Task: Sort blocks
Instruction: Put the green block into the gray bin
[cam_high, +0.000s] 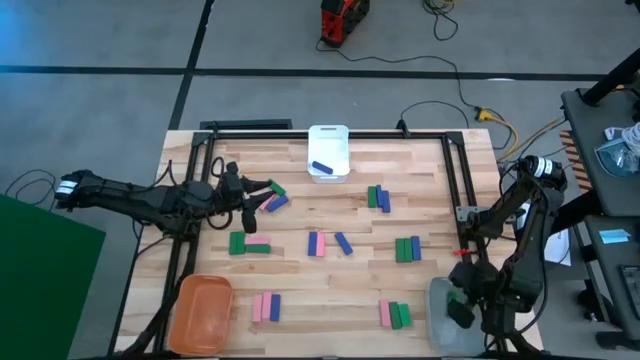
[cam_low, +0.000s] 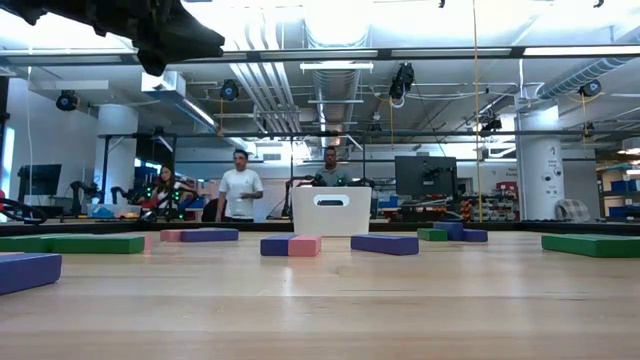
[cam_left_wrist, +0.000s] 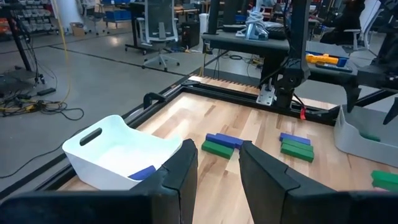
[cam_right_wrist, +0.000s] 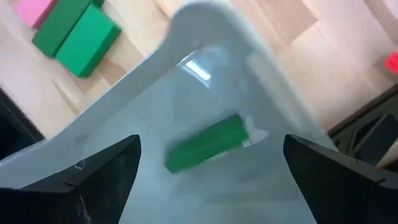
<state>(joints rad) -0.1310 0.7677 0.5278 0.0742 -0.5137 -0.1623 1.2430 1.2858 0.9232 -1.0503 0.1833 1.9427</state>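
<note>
1. Blocks (cam_high: 318, 243) are lying scattered across the middle of the frame, looking light and rigid; gripping across the narrow sides seems best.
2. White bin (cam_high: 328, 152), top centre, is holding a blue block (cam_high: 321, 167).
3. Grey bin (cam_right_wrist: 261, 99) is holding a green block (cam_right_wrist: 205, 142); orange bin (cam_high: 203, 310) is sitting empty.
4. Left gripper (cam_left_wrist: 217, 165) is hanging slightly parted, empty; right gripper (cam_right_wrist: 211, 158) is gaping wide, empty.

The surface (cam_high: 330, 270) is showing pale wood planks with a light grain. Across it the blocks (cam_high: 318, 243) are lying in solid pink, dark blue and green. A white bin (cam_high: 328, 152) is holding one dark blue block (cam_high: 321, 167); an orange bin (cam_high: 203, 310) is sitting at one corner, and a translucent grey bin (cam_right_wrist: 211, 81) is showing a single green block (cam_right_wrist: 205, 143) inside. Both arms are appearing black, as is the left pincer (cam_left_wrist: 217, 177).
</note>
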